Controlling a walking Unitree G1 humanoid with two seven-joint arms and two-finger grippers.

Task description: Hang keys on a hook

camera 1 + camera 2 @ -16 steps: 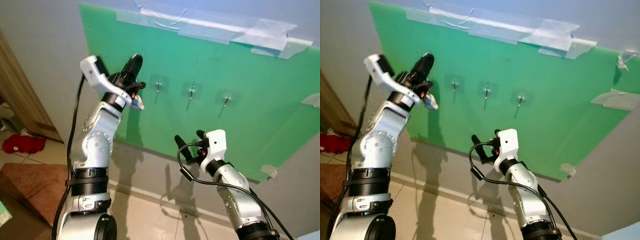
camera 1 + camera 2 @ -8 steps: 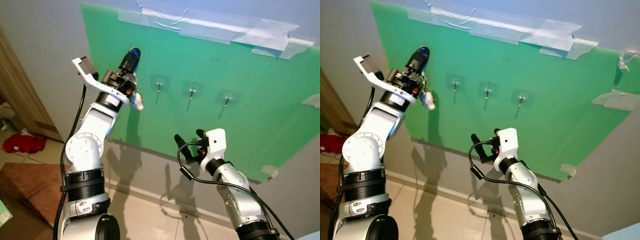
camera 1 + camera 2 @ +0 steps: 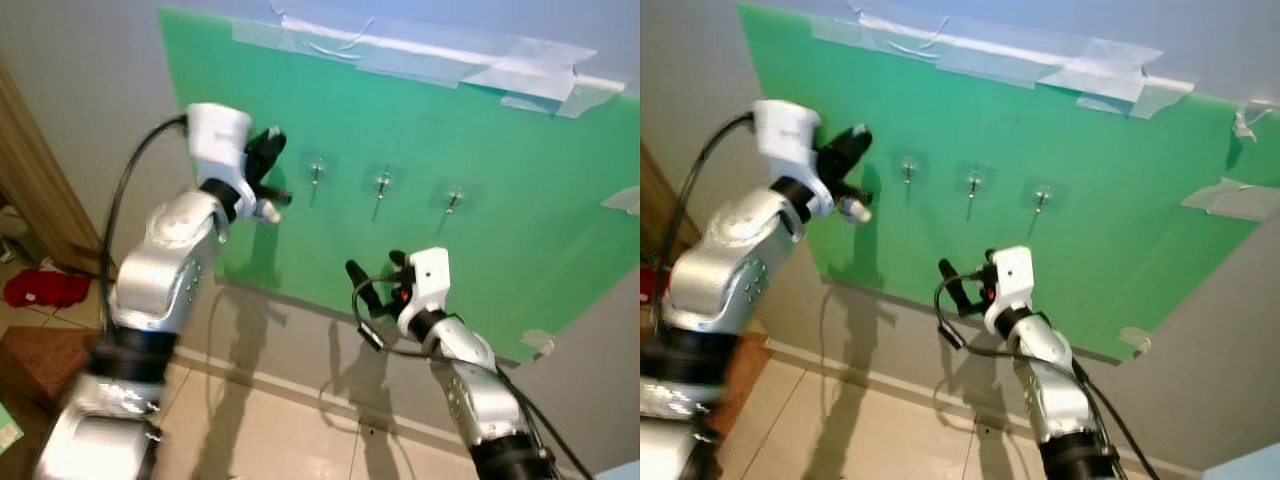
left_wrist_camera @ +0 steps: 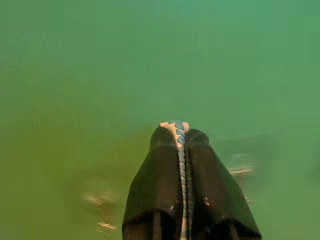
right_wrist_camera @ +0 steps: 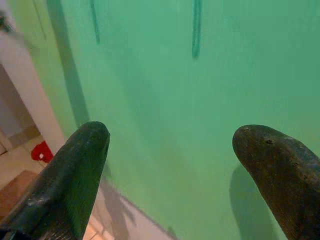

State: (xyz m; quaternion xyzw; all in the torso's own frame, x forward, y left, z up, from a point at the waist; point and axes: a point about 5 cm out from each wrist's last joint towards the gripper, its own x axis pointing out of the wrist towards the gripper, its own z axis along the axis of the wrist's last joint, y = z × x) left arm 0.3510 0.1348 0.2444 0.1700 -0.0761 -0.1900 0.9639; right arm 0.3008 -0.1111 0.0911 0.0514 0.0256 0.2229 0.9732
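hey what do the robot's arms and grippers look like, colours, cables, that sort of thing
Both arms are glossy silver with rounded shells and black ring joints. Each wrist carries a white boxy camera housing, with a black cable looping from it down the arm. The left gripper and right gripper each have two long black fingers with rounded tips. A small red light or mark shows beside the right housing.

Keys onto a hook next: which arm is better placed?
Left. The left gripper is shut on the keys, raised beside the nearest hook. The right gripper hangs lower, open.

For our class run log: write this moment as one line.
left gripper: shut on keys, beside leftmost hook | right gripper: open, low | board: hooks bare
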